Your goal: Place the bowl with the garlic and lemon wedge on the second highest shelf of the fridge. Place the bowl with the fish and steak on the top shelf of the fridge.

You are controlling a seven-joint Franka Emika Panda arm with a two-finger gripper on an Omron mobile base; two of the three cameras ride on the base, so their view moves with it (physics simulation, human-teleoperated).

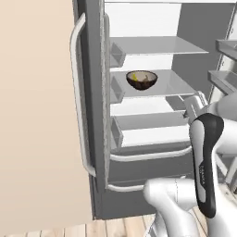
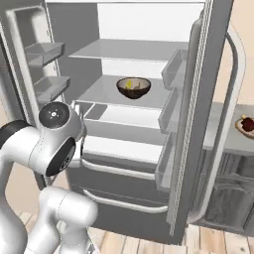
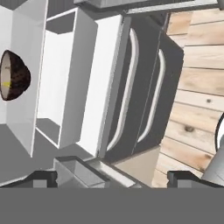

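A dark brown bowl (image 1: 141,79) holding the yellow lemon wedge and the pale garlic stands on the second highest shelf (image 1: 169,87) of the open fridge (image 1: 92,55). The right base view has the same bowl (image 2: 133,88) under the bare top shelf (image 2: 124,49). My gripper (image 3: 113,178) is open, empty and drawn back from the fridge, higher than this bowl (image 3: 13,75), which lies at the left edge of the rolled hand view. A second bowl (image 2: 246,125) with dark red-brown contents sits on the counter (image 2: 223,134) beyond the right fridge door.
Both fridge doors stand open, the left one (image 1: 88,115) with a long curved handle and the right one (image 2: 208,124) carrying grey bins. Two closed drawers (image 1: 148,157) with curved handles sit below the shelves. Wooden floor (image 3: 197,87) lies in front.
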